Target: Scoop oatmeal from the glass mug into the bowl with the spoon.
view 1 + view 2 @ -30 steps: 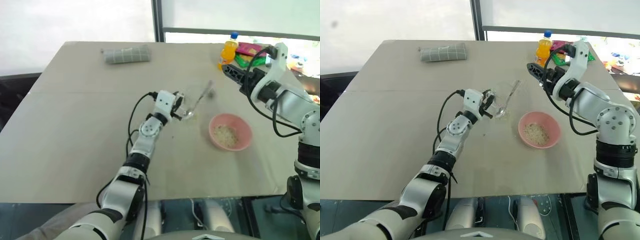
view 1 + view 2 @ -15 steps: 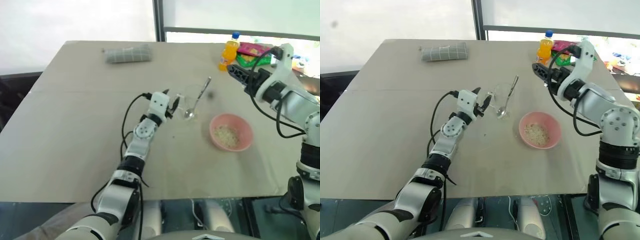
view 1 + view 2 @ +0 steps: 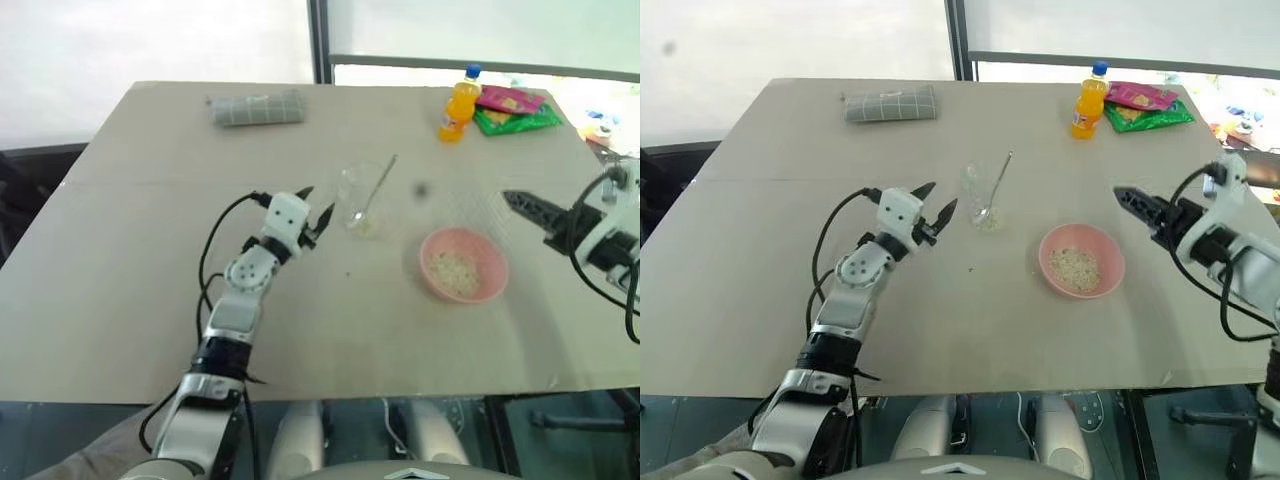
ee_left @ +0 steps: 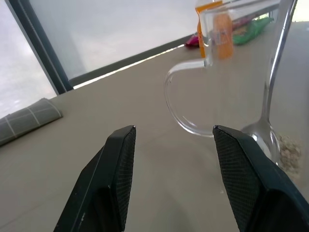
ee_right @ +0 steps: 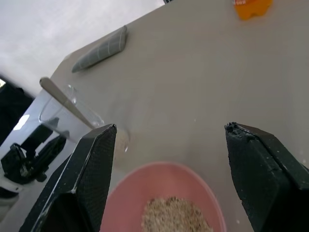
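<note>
Just ahead of the left jaws, off to the right of the gap between them: the glass mug [image 3: 352, 192], upright on the bench [image 3: 150, 250], its handle turned toward the tips and untouched. Inside it, leaning on the rim away from those jaws: the spoon [image 3: 378, 184], scoop down, handle up and free. Close ahead of the right jaws and a little below them: the bowl [image 3: 462, 264], with a small heap of oatmeal [image 3: 452, 270] in its middle. Well apart from the right jaws, beyond the bowl: mug and spoon.

Left jaws: about half open, holding nothing. Right jaws: spread wide, holding nothing.

Probably between scoops, or near the end; hard to tell how much is left in the mug, with only a few flakes showing at its foot.

For another scoop:
- Steady the mug first. Close the left jaws on the handle or wall, gently, since clear glass hides its edges.
- Bring the right jaws over the bowl to the spoon's upper handle and pinch it well above the rim.
- Lift straight along the handle's lean to avoid levering the mug over.
- Keep the scoop level on the way across, and tip only once above the bowl's middle.
</note>
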